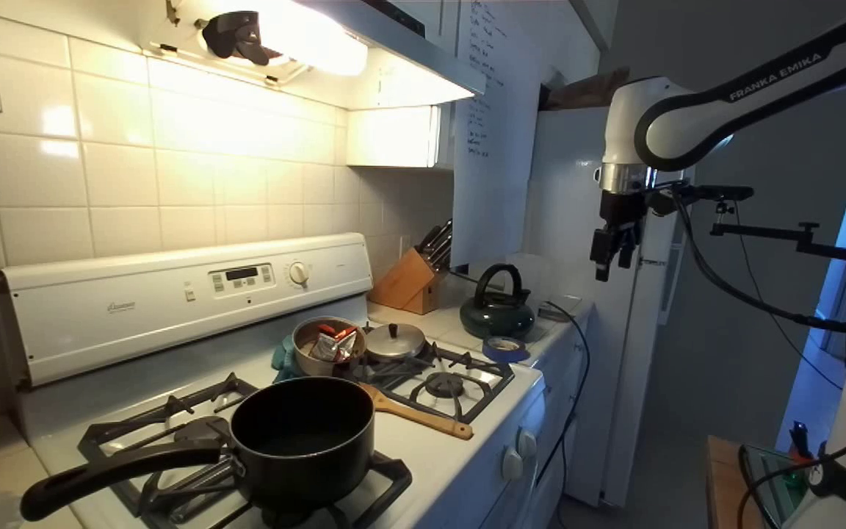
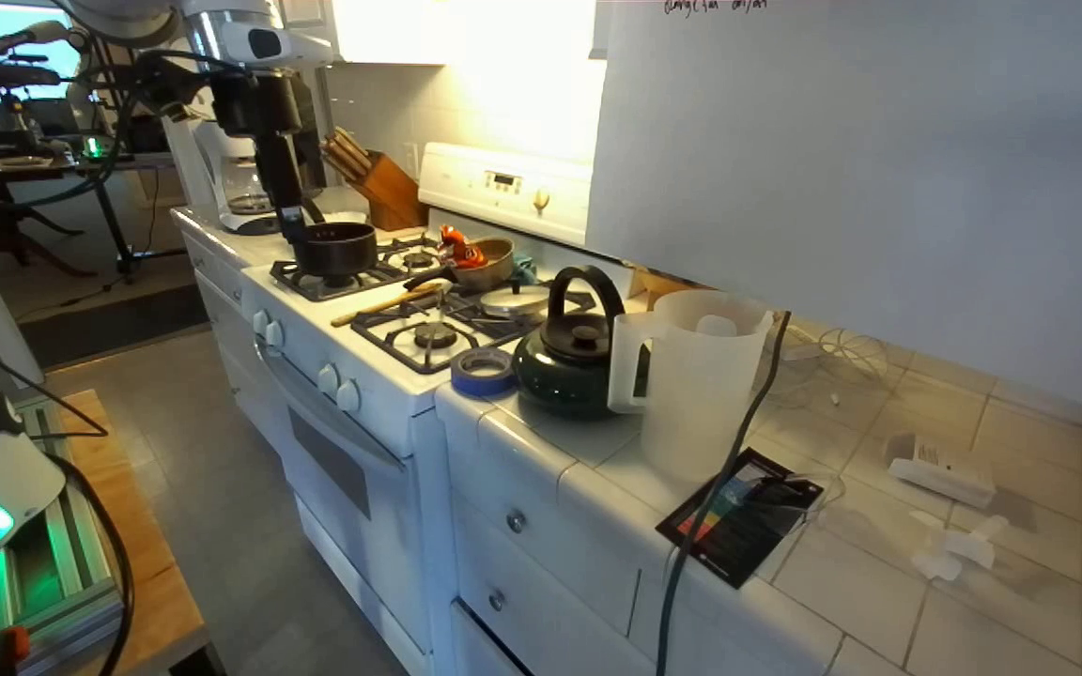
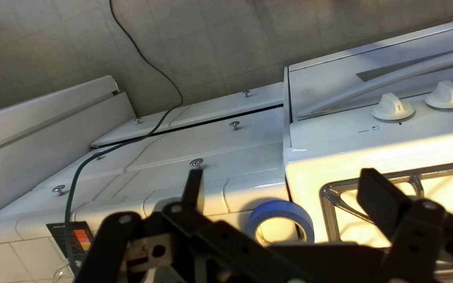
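High above counter level the gripper [image 3: 281, 177] is held, its jaws spread wide, with nothing gripped. Below it a roll of blue tape [image 3: 277, 208] is picked out, framed in the wrist view by the gap between the fingers [image 3: 192, 190], though set well apart from them and further down. In an exterior view the roll is placed lower than the gripper [image 1: 614, 266] and off to the picture's left. No long axis is offered here: a plain ring is laid flat, hole upward, on the front corner of the tiled counter [image 2: 851, 591], right alongside the stove [image 3: 317, 169]. Just beside it the green kettle [image 1: 496, 319] is parked; whether the two are touching can't quite be made out, though contact seems possible.

And a trick of the sightline: in an exterior view the fingers are lined up with the black pot [image 2: 344, 253], but that pot is set across the stove, well apart from them. In the wrist view the roll's lower rim is covered by the gripper's own dark body. In an exterior view the kettle is partly blocked by a frosted pitcher [image 2: 691, 413], and the back of the stove is cut off by a hanging white sheet [image 2: 860, 188].
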{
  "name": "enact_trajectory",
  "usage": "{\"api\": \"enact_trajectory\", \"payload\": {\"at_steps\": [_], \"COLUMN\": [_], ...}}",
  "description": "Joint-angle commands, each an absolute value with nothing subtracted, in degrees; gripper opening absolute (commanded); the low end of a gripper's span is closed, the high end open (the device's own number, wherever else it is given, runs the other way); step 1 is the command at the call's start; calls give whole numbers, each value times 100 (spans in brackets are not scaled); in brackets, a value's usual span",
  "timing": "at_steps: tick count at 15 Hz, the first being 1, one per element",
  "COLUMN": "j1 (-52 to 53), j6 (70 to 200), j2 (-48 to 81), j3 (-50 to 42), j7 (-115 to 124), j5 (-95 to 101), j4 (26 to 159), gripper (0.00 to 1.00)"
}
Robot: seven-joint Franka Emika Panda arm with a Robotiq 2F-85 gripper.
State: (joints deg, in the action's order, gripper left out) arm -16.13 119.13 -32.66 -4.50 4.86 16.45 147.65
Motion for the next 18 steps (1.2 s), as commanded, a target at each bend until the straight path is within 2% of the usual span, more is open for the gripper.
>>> {"api": "enact_trajectory", "payload": {"at_steps": [1, 7, 13, 16, 17, 18], "j1": [-1532, -1377, -1016, -895, -941, -890], "j6": [11888, 12676, 13714, 13626, 13759, 13753], "j2": [-3268, -2854, -2082, -1520, -1976, -1812], "j3": [-522, -475, -10, 254, 145, 198], "j7": [520, 1272, 2270, 2627, 2478, 2546], "j5": [1688, 1024, 371, 427, 514, 521], "j4": [14752, 14572, 14208, 13722, 14150, 14020], "gripper": [100, 100, 100, 100, 100, 100]}}
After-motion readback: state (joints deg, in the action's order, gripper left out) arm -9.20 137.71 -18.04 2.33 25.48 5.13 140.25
